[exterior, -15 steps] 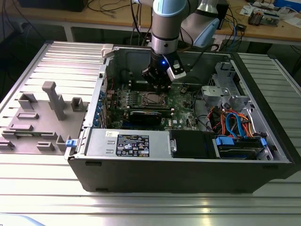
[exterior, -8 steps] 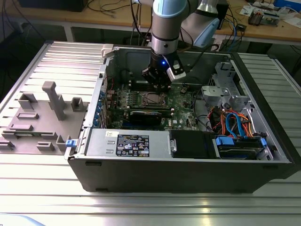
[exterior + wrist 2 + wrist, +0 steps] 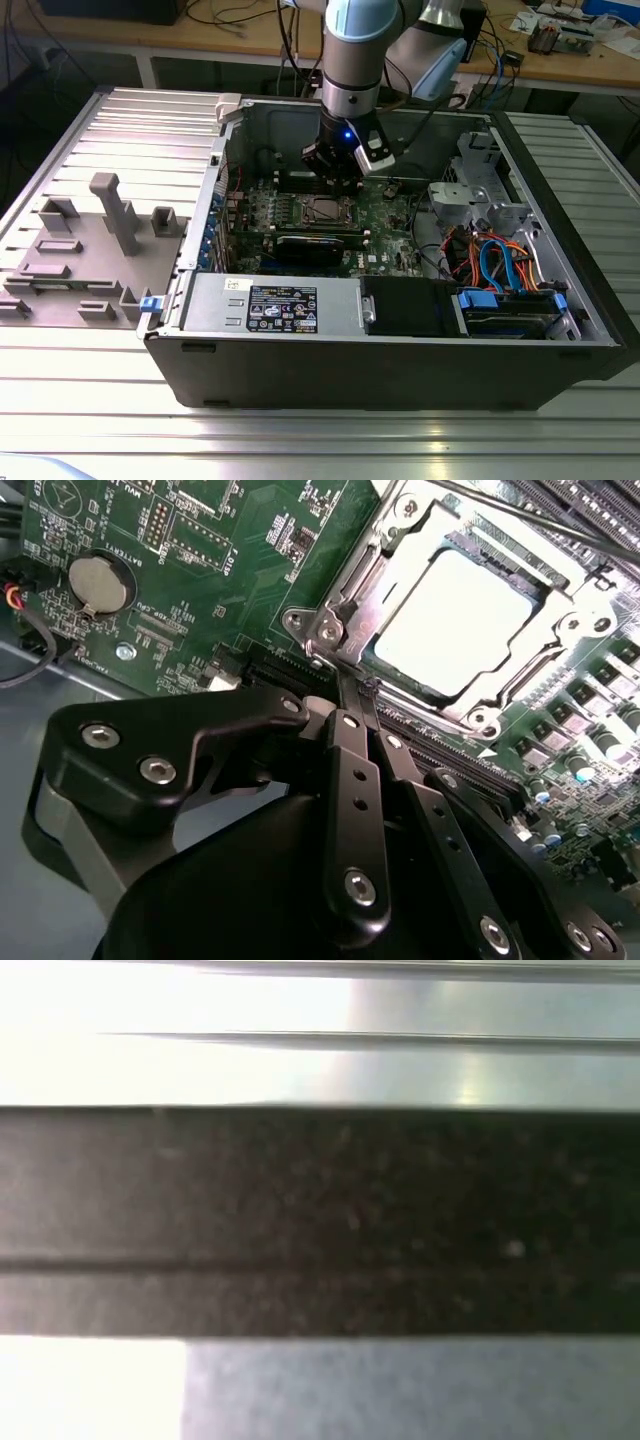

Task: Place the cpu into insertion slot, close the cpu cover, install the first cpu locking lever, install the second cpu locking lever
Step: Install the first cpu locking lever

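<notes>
The cpu (image 3: 450, 620), a flat square chip with a bright silver top, lies in the insertion slot (image 3: 325, 209) on the green motherboard. Around it the silvery cpu cover (image 3: 395, 565) lies flat, its window framing the chip. A thin locking lever (image 3: 520, 515) runs along the socket's far side. My gripper (image 3: 358, 690) has its two black fingers (image 3: 352, 780) pressed together, with the tips at the socket's near corner by the cover's edge. In the exterior view the gripper (image 3: 335, 178) hangs just above the socket inside the open computer case.
A long black expansion card (image 3: 318, 247) lies just in front of the socket. A coin battery (image 3: 97, 585) sits on the board and memory slots (image 3: 580, 500) flank the socket. The power supply (image 3: 270, 305), cabled drive bay (image 3: 500, 270) and case walls hem the board. A grey fixture (image 3: 90, 250) stands outside.
</notes>
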{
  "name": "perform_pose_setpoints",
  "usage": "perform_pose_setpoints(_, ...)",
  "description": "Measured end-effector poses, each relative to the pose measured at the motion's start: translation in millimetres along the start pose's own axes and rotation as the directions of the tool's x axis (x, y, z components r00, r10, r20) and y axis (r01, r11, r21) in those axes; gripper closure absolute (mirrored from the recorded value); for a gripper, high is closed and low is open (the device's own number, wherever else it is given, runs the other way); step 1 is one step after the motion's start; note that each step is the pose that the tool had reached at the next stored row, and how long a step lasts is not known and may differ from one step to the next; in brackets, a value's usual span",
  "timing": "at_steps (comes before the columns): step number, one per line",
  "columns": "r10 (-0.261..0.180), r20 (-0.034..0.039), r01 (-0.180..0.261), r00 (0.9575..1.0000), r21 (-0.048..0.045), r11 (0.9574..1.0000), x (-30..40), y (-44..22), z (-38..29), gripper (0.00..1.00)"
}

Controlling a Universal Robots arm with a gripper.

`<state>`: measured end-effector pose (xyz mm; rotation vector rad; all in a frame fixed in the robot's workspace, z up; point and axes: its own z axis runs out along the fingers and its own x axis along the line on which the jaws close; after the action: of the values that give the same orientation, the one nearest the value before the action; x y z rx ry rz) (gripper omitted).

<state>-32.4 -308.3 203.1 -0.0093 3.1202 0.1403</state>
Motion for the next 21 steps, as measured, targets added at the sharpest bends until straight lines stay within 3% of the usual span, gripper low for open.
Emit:
perform_pose_setpoints(5,0.000,0.0001,0.000,1.0000,-0.0137,0.9999,-0.1,-1.0,0.0,0.89)
perform_pose_setpoints(15,0.000,0.0000,0.000,1.0000,-0.0152,0.9999,-2.0,-4.4,0.7,0.89)
perform_pose_setpoints(16,0.000,0.0000,0.000,1.0000,-0.0184,0.9998,-2.3,-4.4,1.0,0.89)
perform_pose_setpoints(17,0.001,0.0001,-0.001,1.0000,-0.0424,0.9991,-2.3,-4.4,1.0,0.89)
perform_pose_setpoints(21,0.001,0.0001,-0.001,1.0000,-0.0466,0.9989,-2.3,-4.3,-0.9,0.89)
